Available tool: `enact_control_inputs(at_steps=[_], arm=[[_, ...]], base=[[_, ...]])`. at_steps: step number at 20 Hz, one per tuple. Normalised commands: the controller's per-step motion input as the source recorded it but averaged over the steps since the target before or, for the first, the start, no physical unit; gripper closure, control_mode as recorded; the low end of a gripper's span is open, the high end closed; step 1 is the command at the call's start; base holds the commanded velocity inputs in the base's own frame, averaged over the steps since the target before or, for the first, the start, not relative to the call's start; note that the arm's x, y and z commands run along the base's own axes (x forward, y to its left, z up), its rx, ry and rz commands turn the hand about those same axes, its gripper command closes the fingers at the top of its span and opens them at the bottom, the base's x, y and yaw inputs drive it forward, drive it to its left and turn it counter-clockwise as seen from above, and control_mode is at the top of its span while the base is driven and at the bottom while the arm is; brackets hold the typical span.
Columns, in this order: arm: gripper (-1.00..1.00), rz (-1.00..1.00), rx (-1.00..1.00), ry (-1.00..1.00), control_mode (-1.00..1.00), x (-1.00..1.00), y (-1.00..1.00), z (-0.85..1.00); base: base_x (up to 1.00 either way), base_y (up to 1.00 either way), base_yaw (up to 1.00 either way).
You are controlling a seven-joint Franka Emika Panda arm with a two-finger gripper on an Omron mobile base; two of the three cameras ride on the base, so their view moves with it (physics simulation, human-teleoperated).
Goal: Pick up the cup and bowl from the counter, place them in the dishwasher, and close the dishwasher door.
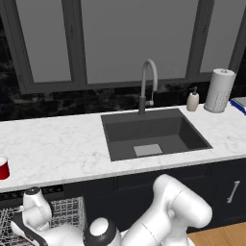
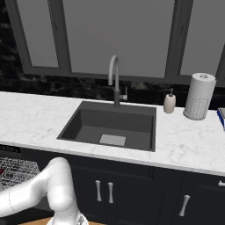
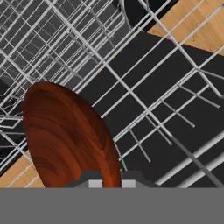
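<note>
My gripper [image 3: 109,180] pinches the rim of the brown bowl [image 3: 65,135], holding it on its edge over the white wire rack [image 3: 144,57] of the dishwasher [image 1: 48,192]; the red cup [image 1: 3,168] stands on the counter [image 1: 57,149], left of the sink [image 1: 153,134].

- Rendered frames, evenly and softly lit; no hard glare anywhere.
- The window panes [image 1: 139,38] at 12 o'clock in both base views are flat medium-dark grey, dull rather than bright.
- The counter [image 1: 57,144] reads bright white, its grey veins soft and slightly blurred.
- The sink [image 1: 153,134] basin is dark, with a lighter patch on its floor.
- Low resolution: edges of the faucet [image 1: 148,84] look jagged.
- In the hand view the bowl [image 3: 65,135], at 8 o'clock, shows a glossy sheen; rack wires [image 3: 144,105] alias into stepped lines toward 11 o'clock.
</note>
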Motion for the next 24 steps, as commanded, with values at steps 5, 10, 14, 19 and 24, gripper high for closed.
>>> enact_control_inputs(at_steps=[5,10,14,19,24], arm=[[1.0,-0.14,0.01,-0.08,-1.0,0.44,0.0,0.01],[1.0,-0.15,0.0,0.02,-1.0,0.33,0.0,-0.38],[1.0,-0.11,0.0,0.08,-1.0,0.12,0.0,-0.66],[1.0,-0.05,0.0,0.05,-1.0,0.01,0.0,-0.21],[-1.0,0.0,0.0,0.0,-1.0,0.0,0.0,0.0]], base=[[0.0,0.0,0.0],[0.0,0.0,0.0],[0.0,0.0,0.0],[0.0,0.0,0.0],[0.0,0.0,0.0]])
